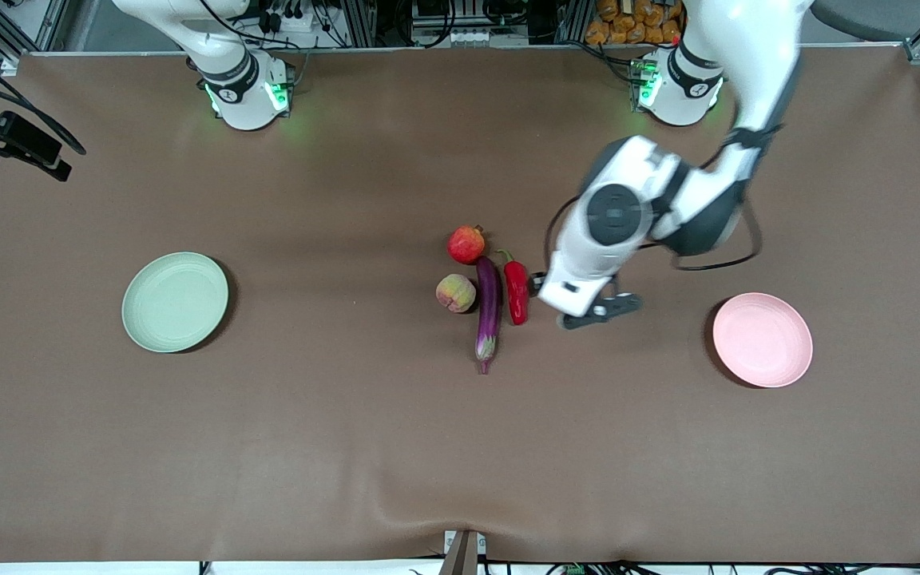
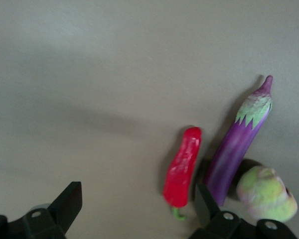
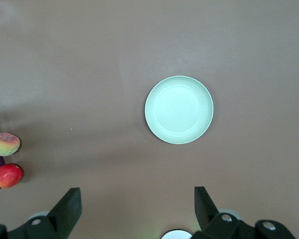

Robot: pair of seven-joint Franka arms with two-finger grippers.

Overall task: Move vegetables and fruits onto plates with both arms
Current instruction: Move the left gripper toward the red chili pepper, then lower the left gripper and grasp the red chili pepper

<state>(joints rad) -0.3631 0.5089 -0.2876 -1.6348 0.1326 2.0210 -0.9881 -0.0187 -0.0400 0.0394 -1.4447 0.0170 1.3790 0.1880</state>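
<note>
Eggplant (image 1: 488, 311), long, slim, glossy purple, lying at mid-desk in the front view, green-capped stem end nearest the camera. Just beside it toward the left arm's end, shorter shiny red chili pepper (image 1: 517, 291), green stem pointing away from the camera. Just beside the eggplant toward the right arm's end, pale yellow-pink peach (image 1: 456, 293). Farther from the camera than the peach, round red pomegranate-like fruit (image 1: 466, 244) with a small crown, close to the eggplant's blunt end. Round pale green plate (image 1: 175, 302) well apart toward the right arm's end of the brown desk (image 1: 348, 447). Round pale pink plate (image 1: 763, 339) toward the left arm's end. Neither plate carrying anything. White left arm (image 1: 628, 216) bent over the desk, left jaws hanging between chili pepper and pink plate, close to the chili pepper. Of the right arm, only the base (image 1: 240, 80) and the black jaws in sight.

Left wrist view: left jaws spread wide, gripping nothing, black fingers (image 2: 67, 204) over bare desk. Chili pepper (image 2: 183, 168) just inside one finger, eggplant (image 2: 239, 144) and peach (image 2: 266, 194) outside it.

Right wrist view: right jaws also spread wide and holding nothing, fingers (image 3: 67, 206) high over the desk. Green plate (image 3: 179, 110) below, roughly centred. Peach (image 3: 5, 144) and pomegranate-like fruit (image 3: 8, 176) at the picture's edge.
</note>
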